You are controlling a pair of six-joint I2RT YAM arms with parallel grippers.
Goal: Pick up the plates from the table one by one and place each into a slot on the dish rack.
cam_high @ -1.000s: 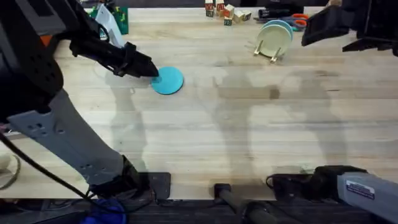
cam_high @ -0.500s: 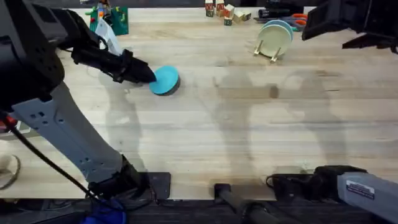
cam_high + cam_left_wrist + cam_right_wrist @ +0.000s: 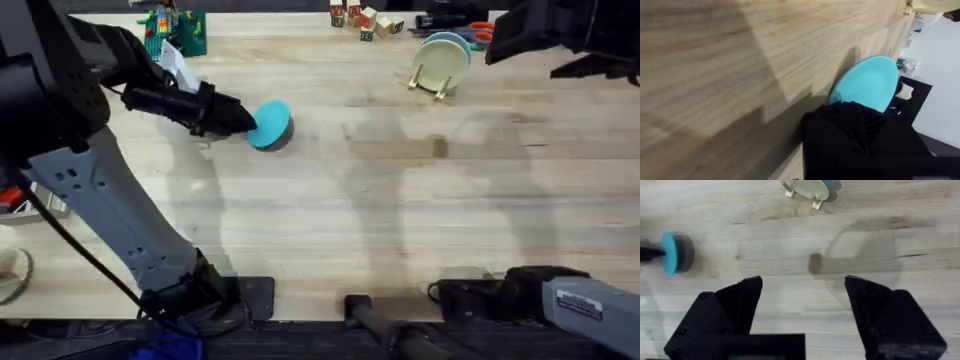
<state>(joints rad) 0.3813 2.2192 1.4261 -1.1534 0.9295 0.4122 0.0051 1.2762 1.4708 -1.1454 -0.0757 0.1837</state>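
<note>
Closed on the rim of the cyan-blue plate (image 3: 270, 124), the left gripper (image 3: 243, 119) holds it tilted up on edge, with only its lower edge near the table (image 3: 330, 220). In the left wrist view the plate (image 3: 867, 82) is a smooth, flat round disc, its shadow dark on the wood just beside it. The right gripper (image 3: 802, 287) hangs high above the far right of the table with its black fingers (image 3: 740, 297) spread wide apart — nothing is between them.

Between the held plate and the dish rack (image 3: 437, 85) the tabletop is bare pale planks with fine grain, a wide free stretch. The small light-wood rack stands near the far edge and carries already two plates upright, a cream plate (image 3: 440, 62) in front and a pale blue plate (image 3: 458, 42) behind it. Small wooden blocks (image 3: 362, 18) lie along the far edge, and green building bricks (image 3: 178, 30) sit at the far left corner — well apart from the rack.
</note>
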